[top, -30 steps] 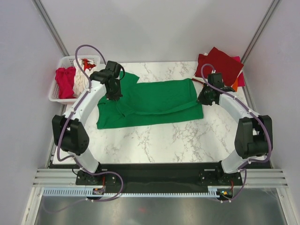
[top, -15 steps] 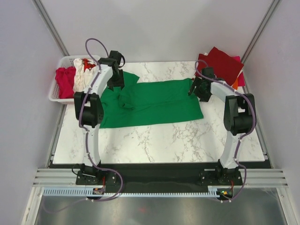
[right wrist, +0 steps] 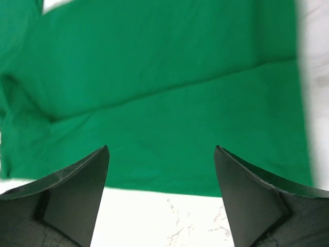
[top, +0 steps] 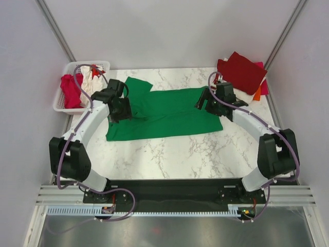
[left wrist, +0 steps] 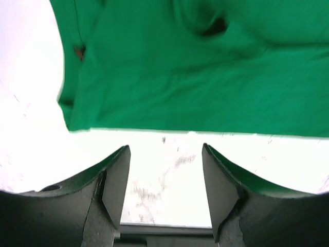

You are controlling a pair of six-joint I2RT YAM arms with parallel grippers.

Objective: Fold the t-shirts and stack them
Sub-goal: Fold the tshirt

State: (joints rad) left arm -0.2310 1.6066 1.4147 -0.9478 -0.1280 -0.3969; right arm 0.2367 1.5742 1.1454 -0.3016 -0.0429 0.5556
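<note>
Item: green t-shirt [top: 169,116] — soft, light, limp cloth, folded lengthwise, lying flat mid-tabletop [top: 175,154]. Likely best taken by pinching the doubled edges at its left and right ends. Left gripper [top: 122,109] and right gripper [top: 202,102]: jaws wide, holding nothing — both were shut a second ago and have since released.

The top camera looks down on the whole table [top: 169,154]; both wrist cameras, seemingly close above, share its green t-shirt [top: 169,110].
</note>
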